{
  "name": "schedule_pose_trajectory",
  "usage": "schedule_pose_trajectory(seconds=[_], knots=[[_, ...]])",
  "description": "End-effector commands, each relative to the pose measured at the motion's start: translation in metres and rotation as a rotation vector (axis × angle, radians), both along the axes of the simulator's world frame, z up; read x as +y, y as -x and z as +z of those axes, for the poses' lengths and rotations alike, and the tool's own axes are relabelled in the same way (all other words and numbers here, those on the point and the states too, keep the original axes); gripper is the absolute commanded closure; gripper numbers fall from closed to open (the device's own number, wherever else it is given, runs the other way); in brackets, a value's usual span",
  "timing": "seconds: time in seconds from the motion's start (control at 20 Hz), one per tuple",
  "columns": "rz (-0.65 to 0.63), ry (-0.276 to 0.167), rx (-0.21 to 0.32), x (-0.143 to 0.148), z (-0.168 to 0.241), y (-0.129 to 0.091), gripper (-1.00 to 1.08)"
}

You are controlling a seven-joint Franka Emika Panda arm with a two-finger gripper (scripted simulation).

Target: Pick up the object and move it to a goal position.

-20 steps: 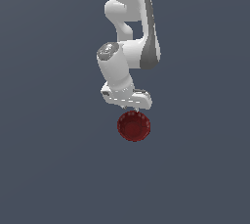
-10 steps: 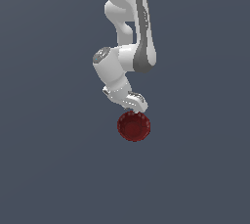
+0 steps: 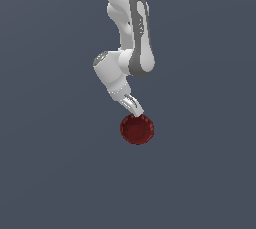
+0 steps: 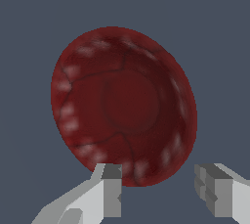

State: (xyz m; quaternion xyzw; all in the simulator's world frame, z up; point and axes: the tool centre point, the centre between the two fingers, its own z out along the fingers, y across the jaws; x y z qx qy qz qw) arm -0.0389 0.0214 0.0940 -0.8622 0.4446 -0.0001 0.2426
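Two pale fingers (image 4: 111, 189) of the gripper (image 4: 161, 191) are standing well apart in the wrist view, holding nothing; one is overlapping the rim of the dark red bowl (image 4: 124, 103), the other sitting clear beside it. Seen from outside, the bowl (image 3: 137, 129) is lying on the grey floor (image 3: 45, 173) just below frame centre, with the gripper (image 3: 134, 108) tilting down to its upper edge.

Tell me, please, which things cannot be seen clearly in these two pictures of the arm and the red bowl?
- Exterior view: the gripper is too small; whether it touches the bowl is unclear.
- Wrist view: the fingers are cut off by the picture's edge.
- Wrist view: one finger covers part of the bowl's rim.
- Both views: no goal marker shows.
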Motion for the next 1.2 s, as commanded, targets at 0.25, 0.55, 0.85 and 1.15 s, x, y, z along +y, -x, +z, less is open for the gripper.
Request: schedule_pose_trajectory(seconds=[0.25, 0.55, 0.85, 1.15], knots=[[-0.171, -0.051, 0.030, -0.006, -0.013, 0.012, -0.20], [-0.244, -0.070, 0.045, -0.010, -0.019, 0.018, -0.20], [-0.259, -0.074, 0.048, -0.010, -0.020, 0.019, -0.20], [-0.261, -0.074, 0.049, -0.007, -0.028, 0.017, -0.20]])
